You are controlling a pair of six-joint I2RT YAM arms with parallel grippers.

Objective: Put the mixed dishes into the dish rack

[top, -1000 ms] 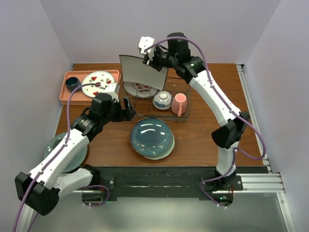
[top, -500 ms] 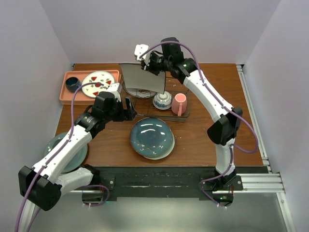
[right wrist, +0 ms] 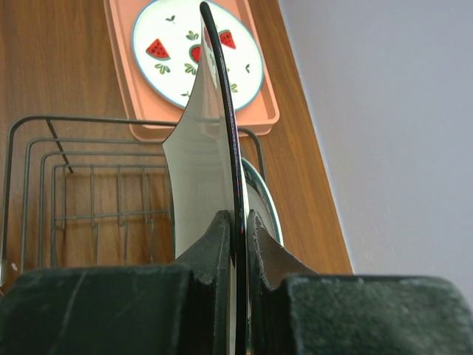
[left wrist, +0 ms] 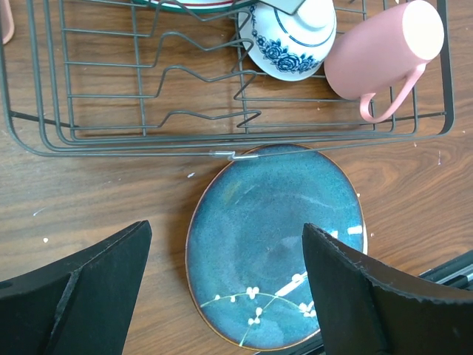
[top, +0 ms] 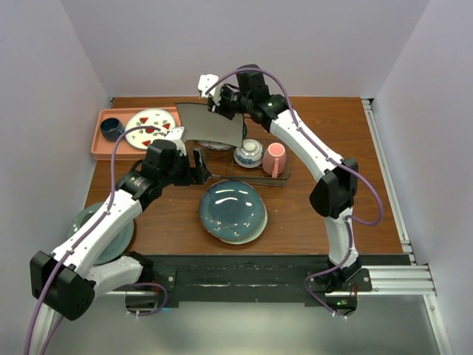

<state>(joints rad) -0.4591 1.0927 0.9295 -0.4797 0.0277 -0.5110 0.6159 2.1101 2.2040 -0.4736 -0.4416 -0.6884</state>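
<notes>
My right gripper (right wrist: 238, 222) is shut on the edge of the white square plate (right wrist: 203, 155), which it holds upright above the left part of the dish rack (top: 244, 182). From above, the square plate (top: 211, 124) hides most of a round plate (right wrist: 267, 198) that stands in the rack. The blue-and-white bowl (top: 249, 153) and the pink mug (top: 275, 158) sit in the rack's right half. My left gripper (left wrist: 222, 296) hangs open over a blue glazed plate (left wrist: 273, 244) on the table, just in front of the rack (left wrist: 148, 96). A pale green plate (top: 117, 240) lies under the left arm.
A salmon-pink tray (top: 100, 148) at the back left holds a white plate with red marks (top: 150, 127) and a small dark blue cup (top: 111, 127). Walls close in on the left, back and right. The right arm reaches across the rack from the right.
The right arm has carried the square plate to the left and slightly lower over the rack. The left arm has hardly moved and its jaws stay wide.
</notes>
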